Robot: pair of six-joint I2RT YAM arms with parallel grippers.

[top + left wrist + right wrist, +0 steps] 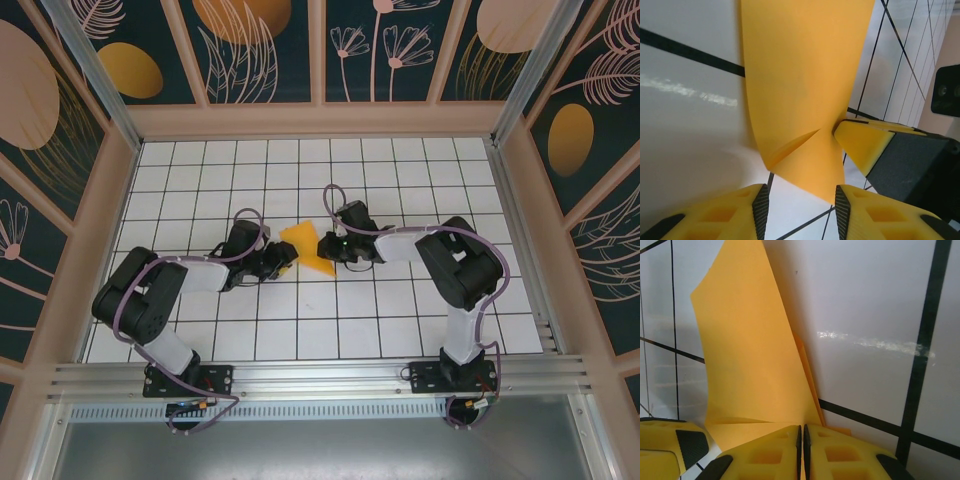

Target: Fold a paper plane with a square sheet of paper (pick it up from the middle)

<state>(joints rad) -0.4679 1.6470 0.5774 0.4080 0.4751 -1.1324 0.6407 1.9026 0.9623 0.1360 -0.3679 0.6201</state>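
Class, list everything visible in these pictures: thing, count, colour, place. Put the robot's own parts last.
paper sheet: one, orange-yellow, partly folded, mid-table between the pincers
table: one, white tiles with black grid lines, centre
wall panels: several, dark with orange ovals and pale plant drawings, around the table
rail: one, silver, near edge
left arm: one, black and white, near left
right arm: one, black and white, near right
left pincer: one, yellow, open at the sheet's left side
right pincer: one, yellow, shut on the sheet
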